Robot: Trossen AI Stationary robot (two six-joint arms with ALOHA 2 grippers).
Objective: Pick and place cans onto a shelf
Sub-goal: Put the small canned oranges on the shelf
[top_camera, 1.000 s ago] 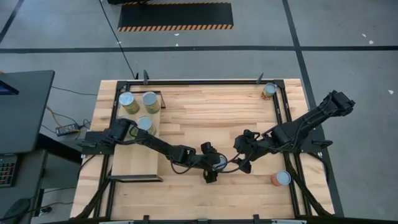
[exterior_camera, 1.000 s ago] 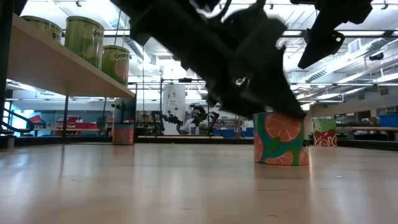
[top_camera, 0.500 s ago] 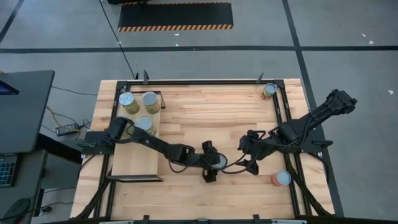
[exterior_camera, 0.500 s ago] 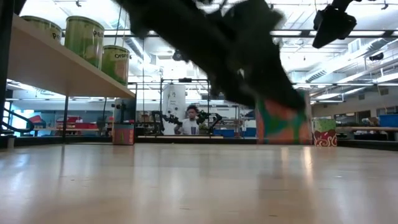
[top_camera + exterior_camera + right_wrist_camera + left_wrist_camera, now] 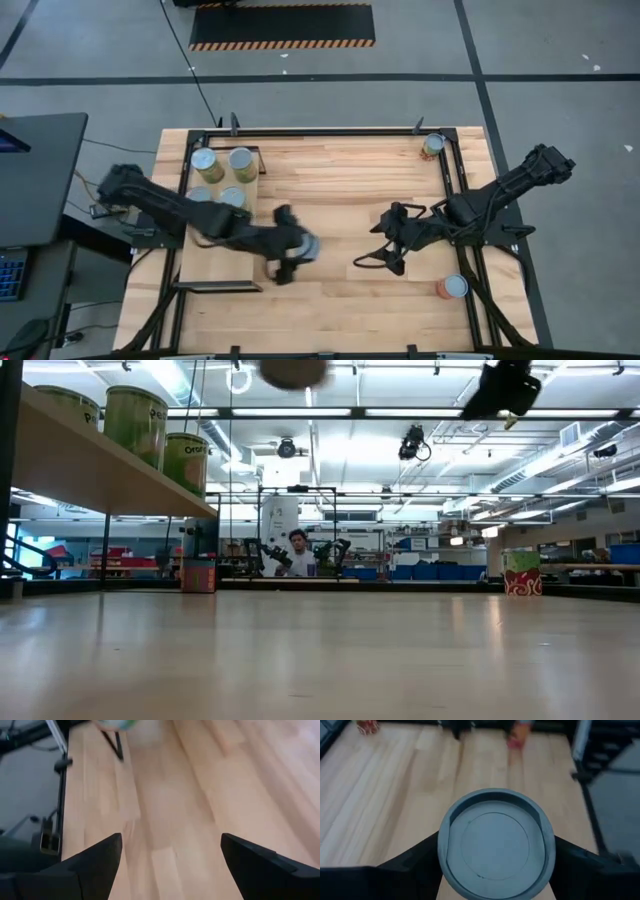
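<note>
Left gripper (image 5: 292,250) pinches a can (image 5: 496,844), its silver top up, lifted above the tabletop (image 5: 340,170) just off the shelf (image 5: 215,260) board's right edge. Four cans (image 5: 222,178) stand at the shelf's far end; one orange can (image 5: 452,288) sits near the tabletop's right edge. Right gripper (image 5: 385,250) hangs mid-table, fingers (image 5: 95,860) spread, holding nothing.

7 cans in all. 4 stand on the shelf (image 5: 218,262): can (image 5: 204,161), can (image 5: 241,160), can (image 5: 200,196), can (image 5: 233,197). 1 can (image 5: 303,245) sits between the left gripper (image 5: 290,251) jaws. 2 lie away from both sets of jaws: an orange-red can (image 5: 452,287) and a corner can (image 5: 432,145). 2 arms, 1 shelf, 1 person (image 5: 295,553) in the room behind.
</note>
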